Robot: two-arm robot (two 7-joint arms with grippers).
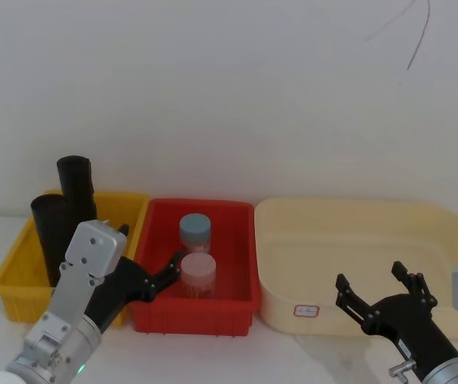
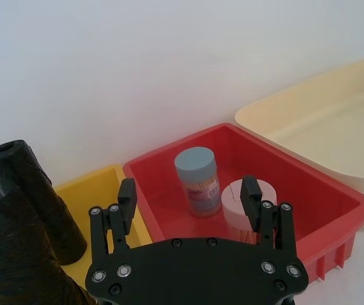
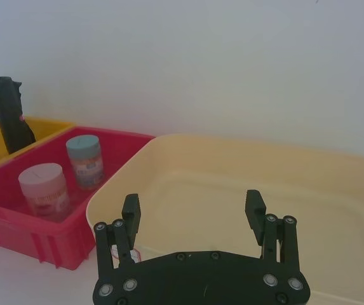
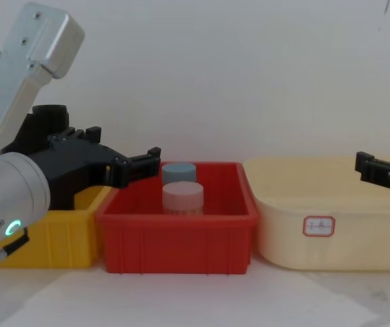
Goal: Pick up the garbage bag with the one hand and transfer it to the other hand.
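The left gripper [image 2: 188, 190], jaws wide, hovers beside the red bin [image 1: 240, 240]; the upright garbage bag [image 1: 49, 236] stands to its left in the yellow bin [image 1: 11, 260], well apart from the open right gripper [image 1: 371, 277].

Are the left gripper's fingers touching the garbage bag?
Apart. In the left wrist view the left gripper has its open fingers over the red bin, with the yellow bin wall showing between them and the garbage bag.

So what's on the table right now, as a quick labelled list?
yellow bin: front black roll and back black roll, standing
red bin: blue-lidded jar behind pink-lidded jar
cream tub: rightmost
left gripper: open, by the yellow and red bins
right gripper: open, before the cream tub
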